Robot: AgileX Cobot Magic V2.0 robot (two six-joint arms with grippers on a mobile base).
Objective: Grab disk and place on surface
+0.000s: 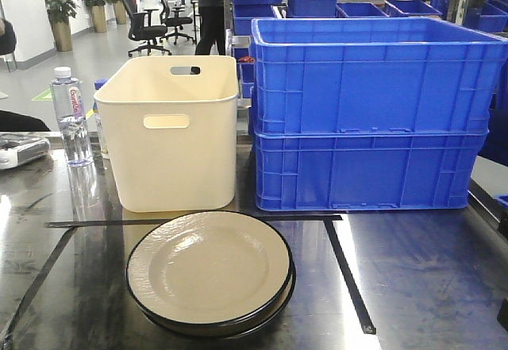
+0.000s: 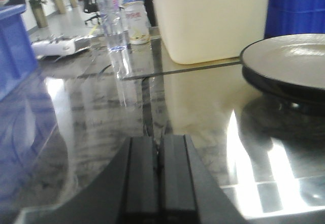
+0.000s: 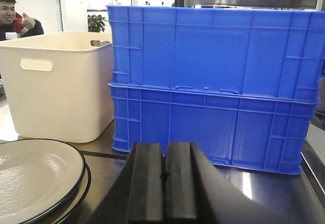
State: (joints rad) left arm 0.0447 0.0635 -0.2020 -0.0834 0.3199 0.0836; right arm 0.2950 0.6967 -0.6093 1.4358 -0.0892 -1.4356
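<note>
We see L claw (image 2: 160, 173) & R claw (image 3: 164, 183) both closed, empty, raised over desk (image 1: 429, 278). Cream plates (image 1: 209, 271) stacked w/in tape rectangle (image 1: 349, 275), front of cream bin (image 1: 176, 132), blue crates (image 1: 369, 124) beside.

Bright indoor light — white glare streaks on the glossy table (image 2: 254, 183); the left wrist view is blurred.

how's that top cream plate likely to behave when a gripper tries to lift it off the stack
The top plate looks rigid and glazed, so probably slippery to pinch. It sits nested on a second black-rimmed plate, which may shift or lift with it. Its low, thin rim offers little to grip, and it could chip if dropped on the hard tabletop.
</note>
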